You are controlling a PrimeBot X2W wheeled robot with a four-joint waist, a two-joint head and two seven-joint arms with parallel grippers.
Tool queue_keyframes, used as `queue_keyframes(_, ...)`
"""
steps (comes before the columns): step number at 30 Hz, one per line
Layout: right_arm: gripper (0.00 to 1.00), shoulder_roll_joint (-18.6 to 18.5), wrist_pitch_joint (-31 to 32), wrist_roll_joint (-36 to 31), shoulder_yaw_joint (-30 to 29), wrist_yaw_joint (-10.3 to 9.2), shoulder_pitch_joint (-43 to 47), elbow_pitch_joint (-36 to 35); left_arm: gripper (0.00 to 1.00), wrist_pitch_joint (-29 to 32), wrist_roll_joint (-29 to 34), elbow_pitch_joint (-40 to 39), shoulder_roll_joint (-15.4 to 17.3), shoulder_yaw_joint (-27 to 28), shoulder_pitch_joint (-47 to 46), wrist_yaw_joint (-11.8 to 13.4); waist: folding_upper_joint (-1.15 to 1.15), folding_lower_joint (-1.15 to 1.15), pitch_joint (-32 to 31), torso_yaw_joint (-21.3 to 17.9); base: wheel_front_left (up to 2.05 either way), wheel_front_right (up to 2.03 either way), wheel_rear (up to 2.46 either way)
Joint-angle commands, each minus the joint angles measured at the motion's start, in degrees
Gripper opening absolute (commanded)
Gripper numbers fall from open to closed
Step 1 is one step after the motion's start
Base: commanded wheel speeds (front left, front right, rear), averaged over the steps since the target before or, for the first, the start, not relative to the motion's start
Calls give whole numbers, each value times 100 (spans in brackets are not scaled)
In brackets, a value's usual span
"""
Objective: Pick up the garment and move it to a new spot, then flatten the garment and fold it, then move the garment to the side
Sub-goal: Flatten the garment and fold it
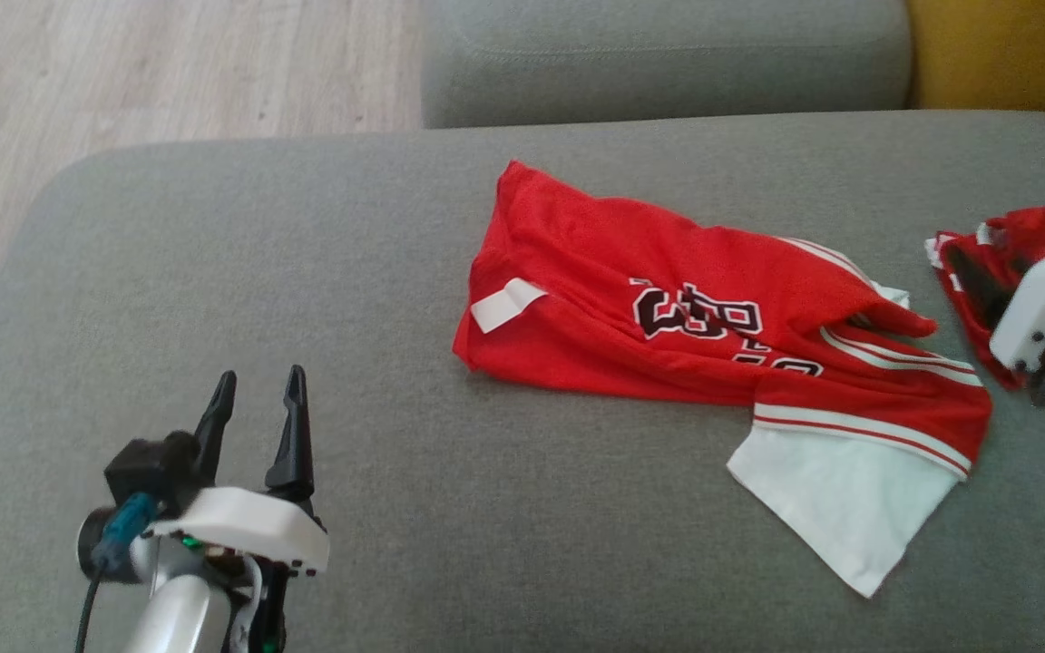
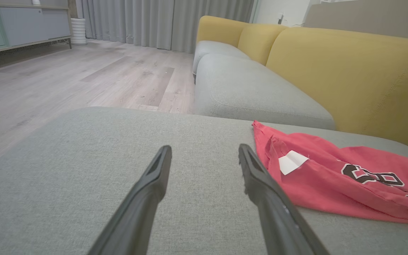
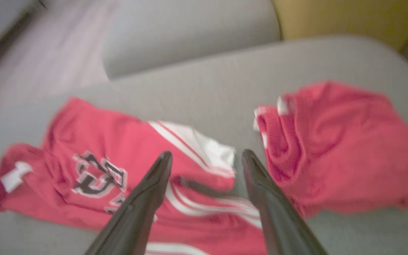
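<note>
Garment, a rumpled red jersey (image 1: 668, 299) with white trim and black lettering, lies near the right claw (image 3: 205, 156), whose fingers are spread and empty, at the middle of the grey fabric sofa cushion (image 1: 305, 272). A red crumpled bundle (image 1: 1003, 254) sits at its right edge. Toward the front-left corner the left claw (image 1: 259, 376) gapes empty.

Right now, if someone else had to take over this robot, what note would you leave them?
Left gripper: open, empty, over the bare grey cushion, apart from the red jersey.
Right gripper: open, empty, by the jersey's striped end, next to a second red garment.
Jersey: lies on the cushion, rumpled, partly doubled over itself, white label showing.
Done: the jersey is down on the cushion; I cannot tell whether this is its new spot.
Left: flatten it, fold it, move it to the side.
</note>
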Motion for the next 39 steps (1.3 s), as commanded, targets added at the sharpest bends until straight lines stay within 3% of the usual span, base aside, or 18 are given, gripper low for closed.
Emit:
queue_keyframes(1,100,-16,-235,82,79,-4,11,-428,100,6,-27,-202,122,227,-142,41,0,0,-81,-94,0,0,0)
queue_keyframes(8,100,354,-2481,-57,211,-4,1101,-2333,100,-62,-77,-415,105,316,-4,129,0,0,-169,-226,0,0,0)
queue_keyframes(15,100,709,-4329,-871,447,-4,2233,-2663,100,-146,-90,-486,-13,335,144,114,0,0,-161,-272,0,0,0)
queue_keyframes(20,100,990,-4945,-1215,454,-4,2606,-2586,100,-176,-55,-481,-60,369,195,59,0,0,-144,-301,0,0,0)
queue_keyframes(27,100,993,-5050,-1268,394,-4,2482,-2663,100,-117,-19,-429,2,326,17,-88,0,0,-98,-395,0,0,0)
queue_keyframes(30,100,1030,-5068,-1244,382,-4,2408,-2681,100,473,-112,-299,119,240,-378,-237,0,0,-20,-478,0,0,0)
queue_keyframes(39,100,1266,-5121,-1242,426,-4,2072,-2784,100,3548,-748,495,793,-123,-2734,-1158,0,0,559,-1065,0,0,0)
